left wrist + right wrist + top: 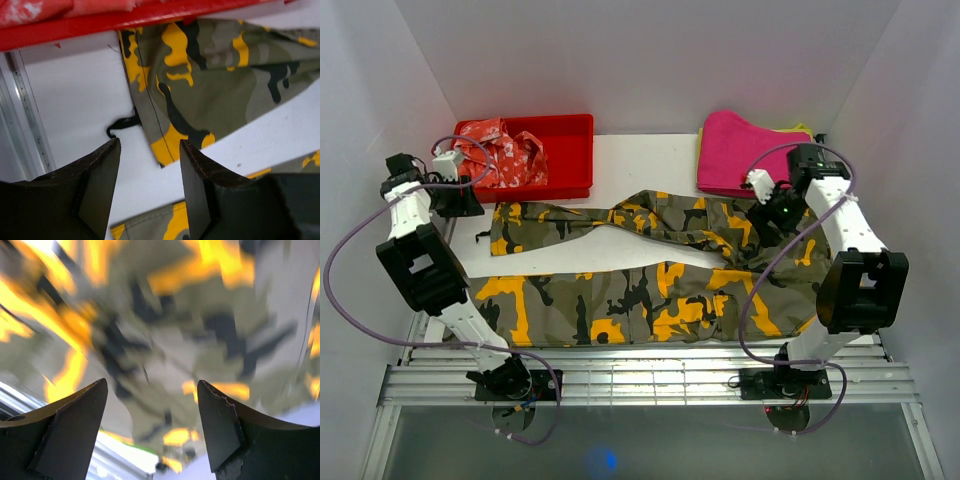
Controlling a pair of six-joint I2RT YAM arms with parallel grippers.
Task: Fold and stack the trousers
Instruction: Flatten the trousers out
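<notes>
1. The trousers [650, 270] lie flat across the table's middle, long axis left to right — waist at the right, both leg ends pointing left, legs splayed apart.
2. Left gripper [150, 144]: fingers spread, empty, above the far leg's end.
3. Right gripper [152, 385]: spread wide, empty — over the waist.
4. White table [640, 150]; plain pale walls [650, 60] enclose it.

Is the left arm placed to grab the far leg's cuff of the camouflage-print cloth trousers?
Probably yes: the open left end effector hovers beside the far-leg cuff of the camouflage trousers, nothing between.
</notes>
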